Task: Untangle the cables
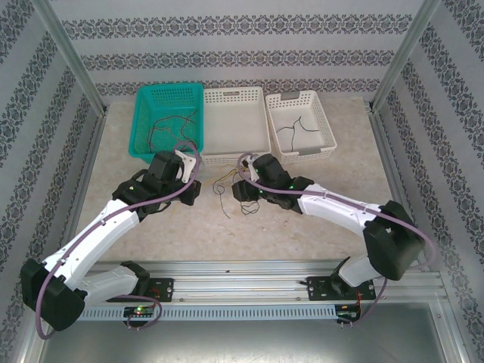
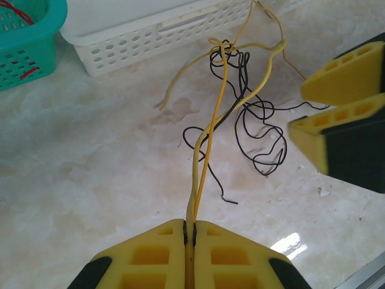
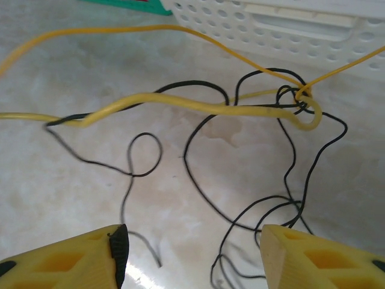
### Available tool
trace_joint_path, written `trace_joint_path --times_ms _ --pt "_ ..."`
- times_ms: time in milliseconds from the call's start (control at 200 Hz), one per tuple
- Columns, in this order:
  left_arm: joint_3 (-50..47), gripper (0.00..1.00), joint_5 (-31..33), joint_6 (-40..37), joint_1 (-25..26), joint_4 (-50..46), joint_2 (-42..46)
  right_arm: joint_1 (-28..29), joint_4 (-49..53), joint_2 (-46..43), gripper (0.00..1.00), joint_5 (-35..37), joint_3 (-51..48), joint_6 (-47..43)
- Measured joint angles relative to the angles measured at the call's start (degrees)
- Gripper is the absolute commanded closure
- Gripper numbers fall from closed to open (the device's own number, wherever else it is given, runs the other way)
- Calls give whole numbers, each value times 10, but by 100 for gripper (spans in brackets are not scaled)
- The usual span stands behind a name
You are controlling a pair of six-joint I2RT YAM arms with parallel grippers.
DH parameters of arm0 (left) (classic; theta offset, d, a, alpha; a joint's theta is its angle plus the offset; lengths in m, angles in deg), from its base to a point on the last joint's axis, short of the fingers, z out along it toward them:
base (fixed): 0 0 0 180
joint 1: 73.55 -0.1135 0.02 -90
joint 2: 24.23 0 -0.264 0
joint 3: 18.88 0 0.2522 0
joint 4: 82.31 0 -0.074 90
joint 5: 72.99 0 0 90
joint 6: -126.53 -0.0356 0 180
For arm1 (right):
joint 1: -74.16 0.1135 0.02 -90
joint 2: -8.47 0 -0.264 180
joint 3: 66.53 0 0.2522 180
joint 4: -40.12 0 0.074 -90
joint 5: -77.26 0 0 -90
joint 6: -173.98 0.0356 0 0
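A tangle of cables lies on the marble table between my two grippers. My left gripper is shut on two yellow cables that run slack to a knot. A thin black cable hangs from that knot in loose loops on the table. My right gripper stands open just above the black loops, nothing between its fingers; the yellow cable crosses ahead of it. In the top view the left gripper and right gripper face each other across the tangle.
Three baskets stand in a row behind: a teal basket holding several thin cables, a white middle basket, and a white right basket with one black cable. Metal frame posts flank the table.
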Motion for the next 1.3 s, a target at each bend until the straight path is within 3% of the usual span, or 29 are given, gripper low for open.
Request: trace_joint_path --times_ms 230,310,604,744,944,1299 --pt "0 100 0 0 0 0 0 17 -29 62 40 58 7 -12" --pt "0 100 0 0 0 0 0 23 -33 87 44 78 21 -16" --pt "0 100 2 0 0 0 0 28 -45 115 100 132 40 -21" --pt "0 100 4 0 0 0 0 28 -44 90 100 142 26 -21" --pt "0 100 9 -1 0 0 0 5 -31 -50 100 144 -50 -6" --pt "0 100 11 -2 0 0 0 -166 38 -271 100 96 -131 62"
